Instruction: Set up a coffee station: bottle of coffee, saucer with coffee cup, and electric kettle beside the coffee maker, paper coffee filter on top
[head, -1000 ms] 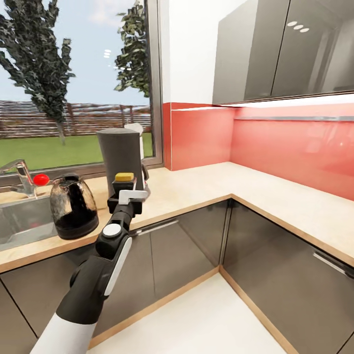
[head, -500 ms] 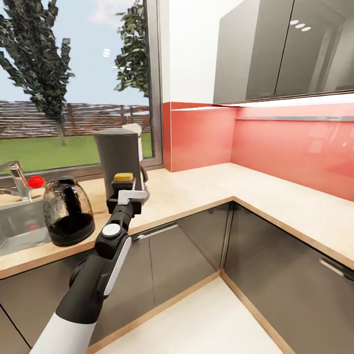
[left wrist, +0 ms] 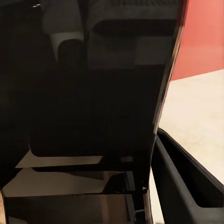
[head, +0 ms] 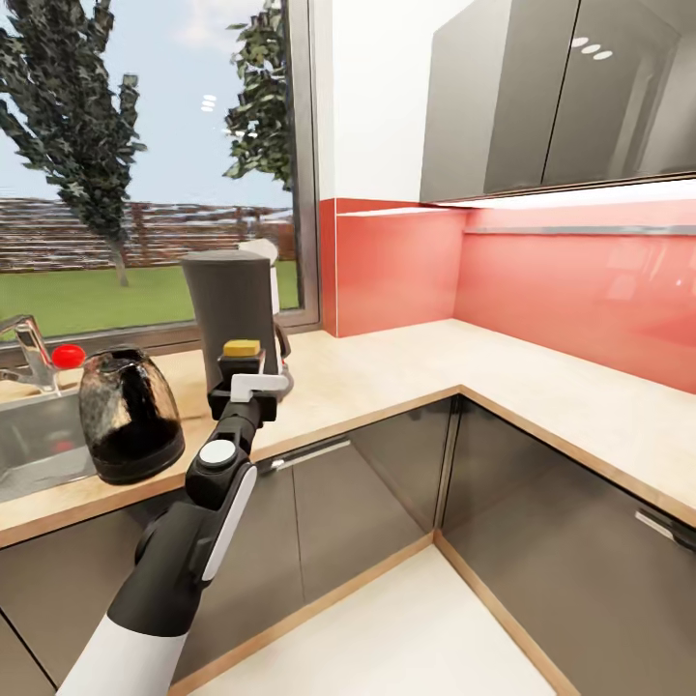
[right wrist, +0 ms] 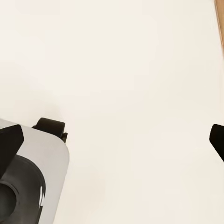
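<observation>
We see the small dark bottle of coffee with yellow cap (head: 243, 360) clamped in the left gripper (head: 247, 387), held just in front of the tall dark grey coffee maker (head: 232, 314) on the light beige wood-look kitchen countertop (head: 406, 362). The rounded glassy black electric kettle (head: 130, 416) stands beside the coffee maker, near the steel sink (head: 34, 445). The right gripper (right wrist: 112, 140) hangs spread wide and empty above the white floor (right wrist: 130, 70).

The camera has moved slightly forward, so the electric kettle (head: 130, 416) and coffee maker (head: 232, 319) sit further left in view.
</observation>
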{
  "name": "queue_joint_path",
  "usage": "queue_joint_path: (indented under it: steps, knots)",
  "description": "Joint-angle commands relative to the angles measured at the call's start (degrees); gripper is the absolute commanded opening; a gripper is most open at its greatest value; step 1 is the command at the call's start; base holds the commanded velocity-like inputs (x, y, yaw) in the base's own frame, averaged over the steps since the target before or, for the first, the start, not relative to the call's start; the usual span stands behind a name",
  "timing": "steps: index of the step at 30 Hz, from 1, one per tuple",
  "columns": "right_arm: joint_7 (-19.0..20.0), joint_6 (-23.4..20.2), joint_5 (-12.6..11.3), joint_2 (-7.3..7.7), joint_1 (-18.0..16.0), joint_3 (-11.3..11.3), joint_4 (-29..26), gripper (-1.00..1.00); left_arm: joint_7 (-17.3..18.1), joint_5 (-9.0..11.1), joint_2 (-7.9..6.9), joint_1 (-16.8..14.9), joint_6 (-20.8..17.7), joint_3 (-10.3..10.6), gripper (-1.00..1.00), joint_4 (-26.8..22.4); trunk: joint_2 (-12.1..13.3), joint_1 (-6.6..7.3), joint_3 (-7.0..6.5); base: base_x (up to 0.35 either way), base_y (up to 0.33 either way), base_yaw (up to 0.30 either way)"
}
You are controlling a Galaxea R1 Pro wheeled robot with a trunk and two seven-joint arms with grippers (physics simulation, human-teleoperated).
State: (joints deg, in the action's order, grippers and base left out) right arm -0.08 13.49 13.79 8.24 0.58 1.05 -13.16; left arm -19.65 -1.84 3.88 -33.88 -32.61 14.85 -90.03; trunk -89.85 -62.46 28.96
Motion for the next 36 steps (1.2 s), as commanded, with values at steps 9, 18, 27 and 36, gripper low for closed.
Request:
queue_joint_path:
  steps: [9,18,27,36]
  knots:
    - [0.0,0.0,0.2,0.02,0.0,0.1,-0.1,1.0,-0.1,-0.4,-0.01,-0.1,-0.4,0.1,-1.0,-0.1,-2.0,-1.1,0.95,0.0,0.0,0.0]
    - [0.0,0.0,0.2,0.02,0.0,0.2,0.0,1.0,-0.1,-0.4,-0.01,-0.1,-0.4,0.1,-1.0,-0.1,-3.3,-1.76,1.49,0.0,0.0,0.0]
    - [-0.1,0.1,0.2,-0.05,0.0,0.1,0.0,1.0,-0.1,-0.4,-0.21,-0.1,-0.4,0.1,-1.0,-0.1,-3.3,-1.76,1.49,0.009,0.0,0.0]
    - [-0.1,0.1,0.2,-0.06,0.0,0.1,0.0,1.0,-0.1,-0.4,-0.67,-0.1,1.5,-0.1,-1.0,-0.1,-3.3,-1.76,1.49,0.08,0.0,0.0]
